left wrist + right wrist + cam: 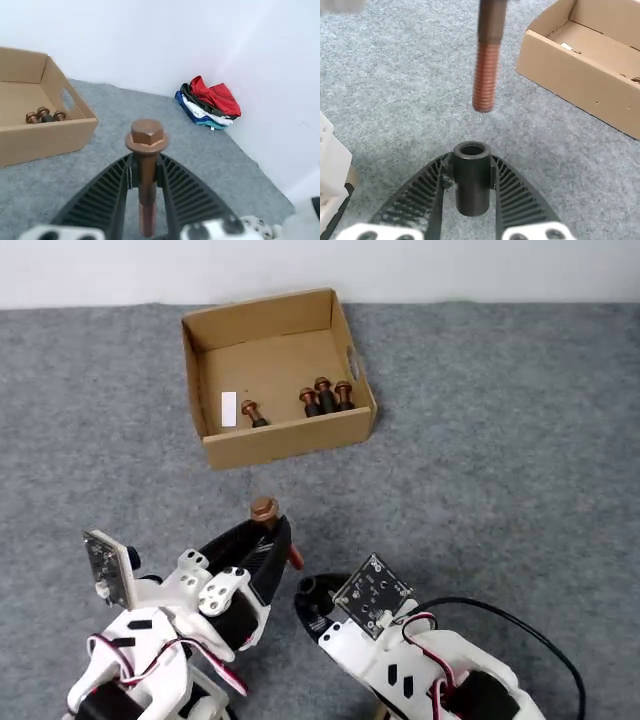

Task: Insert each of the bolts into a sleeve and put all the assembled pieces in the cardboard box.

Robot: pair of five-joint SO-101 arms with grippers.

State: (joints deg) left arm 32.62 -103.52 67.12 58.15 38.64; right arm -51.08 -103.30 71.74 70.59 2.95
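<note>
Left claw [146, 162] and right claw [471, 167] both clamped.

the cardboard box [290, 445] sits at the far middle of the table [500, 460], ahead of both my arms. in it, along the near wall, three assembled pieces [326, 395] stand clustered toward the right, and a fourth piece [253, 413] stands apart to their left. my left gripper [268, 525] is in front of the box, with the bolt [145, 150] upright between its jaws, head on top. my right gripper [471, 160] is just to the right and nearer me – the sleeve [471, 180] stands upright in it, below the bolt's lower end, not touching. a pile of clothes [210, 102] lies against the wall beyond.
</note>
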